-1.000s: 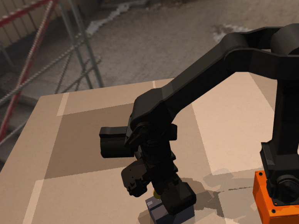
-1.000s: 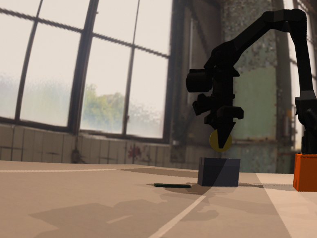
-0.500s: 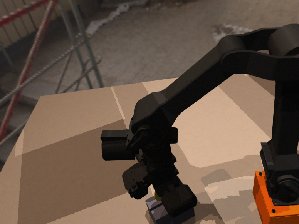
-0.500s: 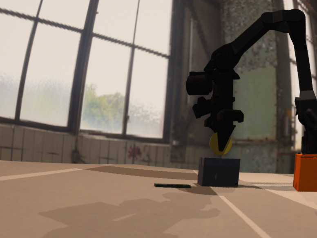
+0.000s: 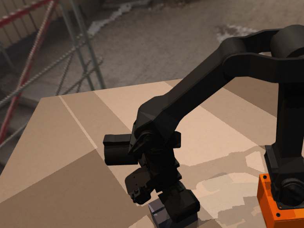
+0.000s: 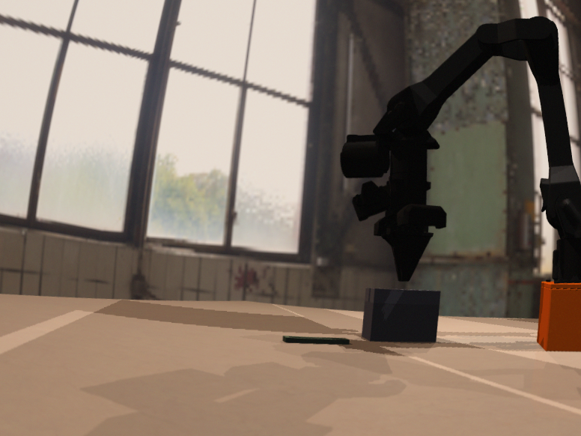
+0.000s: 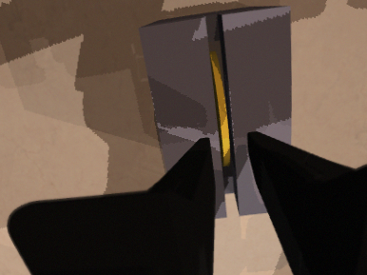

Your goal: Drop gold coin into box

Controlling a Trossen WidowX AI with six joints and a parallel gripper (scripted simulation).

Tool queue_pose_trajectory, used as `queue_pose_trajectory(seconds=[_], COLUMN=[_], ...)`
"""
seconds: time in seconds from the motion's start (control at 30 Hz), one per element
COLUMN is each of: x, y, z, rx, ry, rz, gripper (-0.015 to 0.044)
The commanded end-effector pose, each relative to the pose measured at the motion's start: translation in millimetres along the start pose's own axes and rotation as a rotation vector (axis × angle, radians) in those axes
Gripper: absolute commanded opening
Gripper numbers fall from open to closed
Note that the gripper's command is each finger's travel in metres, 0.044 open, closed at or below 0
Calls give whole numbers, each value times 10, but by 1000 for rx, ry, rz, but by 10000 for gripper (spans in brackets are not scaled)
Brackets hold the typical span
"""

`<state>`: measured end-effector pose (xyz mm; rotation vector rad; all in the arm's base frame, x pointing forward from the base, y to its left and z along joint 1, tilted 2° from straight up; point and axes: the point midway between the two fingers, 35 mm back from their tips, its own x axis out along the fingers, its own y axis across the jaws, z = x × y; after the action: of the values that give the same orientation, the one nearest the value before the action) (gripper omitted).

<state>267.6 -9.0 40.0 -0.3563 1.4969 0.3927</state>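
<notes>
The gold coin (image 7: 222,118) shows edge-on in the slot of the grey box (image 5: 162,220) (image 6: 402,317) (image 7: 259,75). In the exterior view no part of the coin shows above the lid. How far down inside the box it lies is not clear. My gripper (image 6: 403,279) (image 7: 228,145) is a little open, with its fingertips just above the lid, one on each side of the slot line. Nothing is between the fingers. The dark-green holder (image 6: 315,339) lies flat and carries no coin.
The holder is on the table (image 5: 63,177) (image 6: 194,407), to the left of the box in the exterior view. The arm's orange base block (image 5: 263,199) (image 6: 557,317) is to the right of the box. The table's far edge shows in the top view.
</notes>
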Motion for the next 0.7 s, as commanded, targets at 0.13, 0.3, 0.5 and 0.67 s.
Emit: queue_pose_trajectory(seconds=[0.13,0.3,0.5,0.67], x=[-2,-2,-180,-404], y=[-2,-2,-2,9], z=[1,1,-2,-16], rx=[0,0,0,1], ry=[0,0,1,4], rz=[-1,-1,-1,2], gripper=[161,161,318,440])
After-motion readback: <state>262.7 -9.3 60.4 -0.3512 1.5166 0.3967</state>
